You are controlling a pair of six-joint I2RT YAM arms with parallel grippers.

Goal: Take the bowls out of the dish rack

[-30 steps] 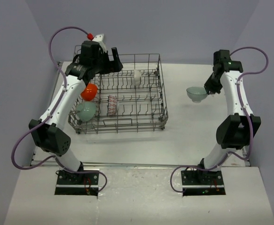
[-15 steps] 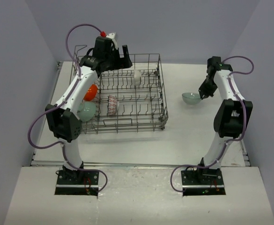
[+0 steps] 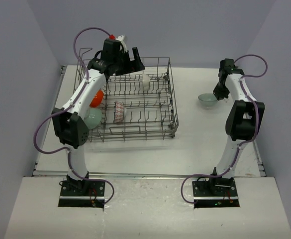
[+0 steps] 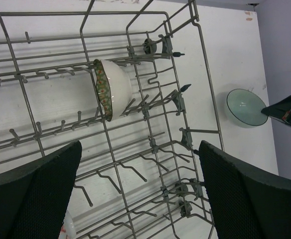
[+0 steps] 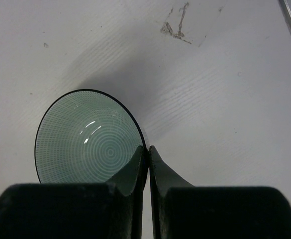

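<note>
Mint bowl [image 5: 90, 137], likely light, rigid, slick and chippable, pinched at its rim by right gripper [image 5: 146, 149] near the tabletop [image 3: 195, 134] beside the dish rack [image 3: 172, 94]; left gripper [image 4: 139, 164] spread wide over the racked patterned bowl [image 4: 114, 88], where the rim looks like the best hold.

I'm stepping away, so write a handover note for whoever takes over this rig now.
Left hand: open, empty, above the far edge of the rack.
Right hand: shut on the rim of a green bowl, over the table right of the rack.
Done: that one bowl is out.
In the rack: orange bowl, pale green bowl, two patterned bowls.
To do: release, then unload those four.
</note>
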